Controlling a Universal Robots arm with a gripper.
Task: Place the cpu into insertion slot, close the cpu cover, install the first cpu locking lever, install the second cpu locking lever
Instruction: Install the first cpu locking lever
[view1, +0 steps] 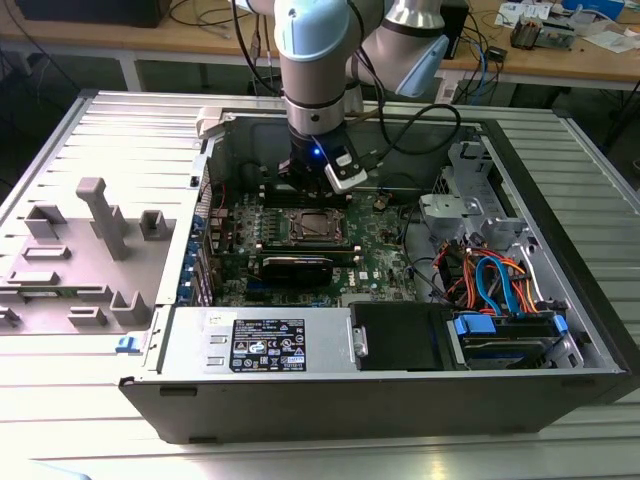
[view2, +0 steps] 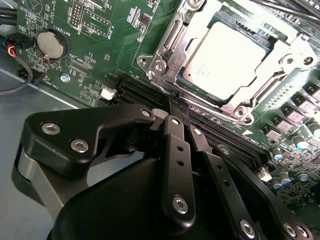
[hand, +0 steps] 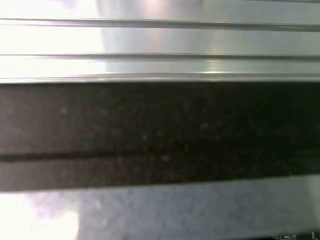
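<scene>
The cpu (view2: 227, 57) lies in the slot (view2: 245, 27) with the cover (view2: 167, 47) down over it, and the pincer (view2: 176, 100), fingers closed together, sits at the cover's edge, so the levers seem the work left.

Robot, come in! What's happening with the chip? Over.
Copy, gripper shut, tips at the socket frame's edge. The cpu sits in the insertion slot, cpu cover looks down over it. Long memory slots right beside the tips.

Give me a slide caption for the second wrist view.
Black gripper, jaws shut, beside the silver-grey square cpu framed by its metal cover.
</scene>
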